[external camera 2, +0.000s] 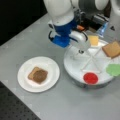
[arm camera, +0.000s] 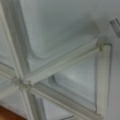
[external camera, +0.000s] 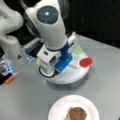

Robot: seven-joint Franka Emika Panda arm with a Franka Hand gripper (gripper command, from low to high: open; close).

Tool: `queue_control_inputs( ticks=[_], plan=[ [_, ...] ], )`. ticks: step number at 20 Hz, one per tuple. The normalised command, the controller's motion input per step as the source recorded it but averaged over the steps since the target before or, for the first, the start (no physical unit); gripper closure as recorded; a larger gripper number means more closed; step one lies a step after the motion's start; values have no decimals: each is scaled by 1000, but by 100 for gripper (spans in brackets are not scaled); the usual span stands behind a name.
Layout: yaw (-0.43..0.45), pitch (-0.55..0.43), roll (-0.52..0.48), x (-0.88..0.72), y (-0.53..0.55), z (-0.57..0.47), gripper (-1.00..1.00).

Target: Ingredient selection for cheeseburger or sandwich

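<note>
Over the white divided round tray (external camera 2: 75, 65), the gripper (external camera 2: 80, 51) hovers, jaw state unclear; dark-brown round patty (external camera 2: 40, 76) tops tan square bread slice (external camera 2: 32, 72) on the white paper plate (external camera 2: 50, 66) at nine o'clock; yellow square cheese slice (external camera 2: 93, 40) remains.

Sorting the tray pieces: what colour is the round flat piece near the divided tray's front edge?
Red. The round piece shows best in a front view.

Sandwich so far (external camera 2: 37, 75): tan square bread slice lying flat, round dark-brown patty (external camera 2: 40, 76) on top. Yellow square cheese slice (external camera 2: 93, 40) and second tan bread slice (external camera 2: 111, 49): flat, in separate compartments beneath my arm.
</note>
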Motion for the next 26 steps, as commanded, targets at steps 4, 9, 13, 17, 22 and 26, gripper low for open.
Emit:
queue_control_inputs(
  ticks=[4, 9, 13, 17, 22, 26],
  plan=[
    [-68, -152, -216, -296, 225, -55, -100],
    [-72, -165, -223, -281, 247, -115, -100],
    [-23, -215, -236, -287, 209, -178, -100],
    [54, -292, -230, -324, 166, -183, -100],
    [127, -274, -182, -414, 148, -139, -100],
    [194, -231, -161, -447, 131, -102, -100]
  ],
)
